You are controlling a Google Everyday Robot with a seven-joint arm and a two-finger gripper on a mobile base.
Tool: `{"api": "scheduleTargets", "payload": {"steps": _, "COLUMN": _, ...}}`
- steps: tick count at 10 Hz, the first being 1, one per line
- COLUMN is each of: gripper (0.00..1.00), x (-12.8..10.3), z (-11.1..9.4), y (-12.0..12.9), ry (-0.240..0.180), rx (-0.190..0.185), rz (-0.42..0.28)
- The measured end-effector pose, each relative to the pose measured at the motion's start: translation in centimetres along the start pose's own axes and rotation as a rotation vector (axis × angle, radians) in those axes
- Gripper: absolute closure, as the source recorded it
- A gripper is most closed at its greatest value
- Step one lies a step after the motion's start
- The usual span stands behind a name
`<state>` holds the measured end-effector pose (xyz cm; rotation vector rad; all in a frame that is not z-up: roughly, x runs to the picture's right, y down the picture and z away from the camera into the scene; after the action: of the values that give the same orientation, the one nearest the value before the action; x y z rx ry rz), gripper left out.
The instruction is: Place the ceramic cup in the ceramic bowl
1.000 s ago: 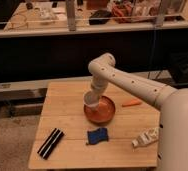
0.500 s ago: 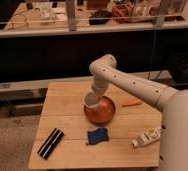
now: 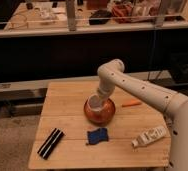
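Note:
The reddish-brown ceramic bowl (image 3: 100, 112) sits near the middle of the wooden table (image 3: 67, 105). The white ceramic cup (image 3: 95, 103) is inside the bowl's rim, towards its left side. My gripper (image 3: 98, 98) reaches down from the white arm and is at the cup, right over the bowl. The cup and the arm's end hide how the gripper meets the cup.
A small orange stick (image 3: 131, 104) lies right of the bowl. A blue cloth-like object (image 3: 97, 135) lies in front of the bowl. A white labelled bottle (image 3: 149, 135) lies at the front right. A black flat object (image 3: 51, 143) lies at the front left.
The arm's end and the cup have sunk slightly into the bowl. The other objects have not moved.

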<state>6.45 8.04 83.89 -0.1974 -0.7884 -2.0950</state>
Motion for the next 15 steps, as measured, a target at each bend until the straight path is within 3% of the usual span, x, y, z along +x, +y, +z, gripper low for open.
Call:
{"api": "scheduleTargets", "payload": {"steps": 5, "gripper": 0.22, "x": 1.2, "z": 0.2, "y": 1.9, "ry": -0.013, "rx": -0.005, "rz": 0.048}}
{"api": "scheduleTargets", "payload": {"steps": 9, "gripper": 0.20, "x": 1.2, "z": 0.1, "y": 2.2, "ry": -0.045, "rx": 0.005, "rz": 0.054}}
{"api": "scheduleTargets", "payload": {"steps": 11, "gripper": 0.20, "x": 0.7, "z": -1.0, "y": 2.7, "ry": -0.040, "rx": 0.001, "rz": 0.078}}
{"api": "scheduleTargets", "payload": {"steps": 15, "gripper": 0.20, "x": -1.4, "z": -5.9, "y": 5.5, "ry": 0.016, "rx": -0.042, "rz": 0.247}}
